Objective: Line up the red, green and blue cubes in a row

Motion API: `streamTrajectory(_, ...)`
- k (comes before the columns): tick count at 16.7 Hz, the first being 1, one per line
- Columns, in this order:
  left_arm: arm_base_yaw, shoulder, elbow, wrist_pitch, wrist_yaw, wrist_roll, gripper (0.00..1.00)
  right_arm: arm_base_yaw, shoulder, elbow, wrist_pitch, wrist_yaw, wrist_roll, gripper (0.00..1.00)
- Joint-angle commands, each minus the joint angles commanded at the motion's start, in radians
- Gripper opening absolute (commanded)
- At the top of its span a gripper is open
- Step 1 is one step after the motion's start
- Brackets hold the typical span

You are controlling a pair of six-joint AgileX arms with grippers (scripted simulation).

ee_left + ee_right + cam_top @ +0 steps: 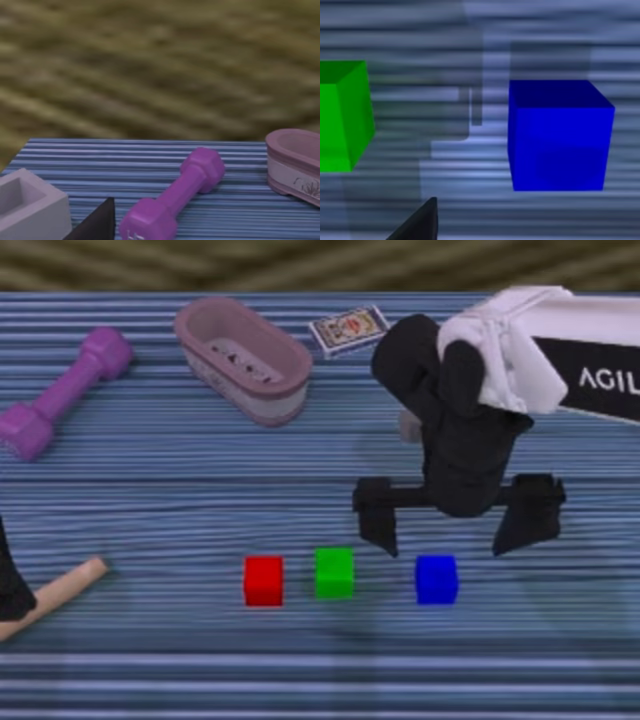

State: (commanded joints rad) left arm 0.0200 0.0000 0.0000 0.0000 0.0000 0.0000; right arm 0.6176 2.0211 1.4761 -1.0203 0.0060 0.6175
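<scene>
- Red cube (263, 580), green cube (334, 572) and blue cube (436, 579) are sitting in the lower middle of the top view, roughly in one row; red and green are just beside each other, blue is standing apart to the right with a wider gap.
- All three are looking like small rigid blocks with flat matte faces and sharp edges; judging them light, stiff and not fragile, though the smooth faces may be a bit slippery.
- Best hold is probably across two opposite flat sides at mid-height, claw squared to the faces.
- Right claw (448, 525) is hanging above the worktop (150, 490) just behind the green–blue gap, fingers spread wide and gripping nothing.
- Right wrist view is showing the blue cube (560, 137) and the edge of the green cube (342, 117), both resting free.
- Left arm is sitting parked at the lower left edge; cannot tell its claw state.
- Worktop is showing a ribbed blue striped texture.
- Outward: purple dumbbell (62, 392) with faceted heads at upper left, oval pink tub (243, 360) at upper middle, card box (348, 330) beside it, wooden rolling pin (60, 592) at lower left.
</scene>
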Motion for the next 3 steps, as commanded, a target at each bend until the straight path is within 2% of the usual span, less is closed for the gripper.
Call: streamTrajectory(3, 0.000, 0.000, 0.000, 0.000, 0.000, 0.000, 1.00, 0.001, -0.027, 0.029, -0.044, -0.001, -0.002, 1.00)
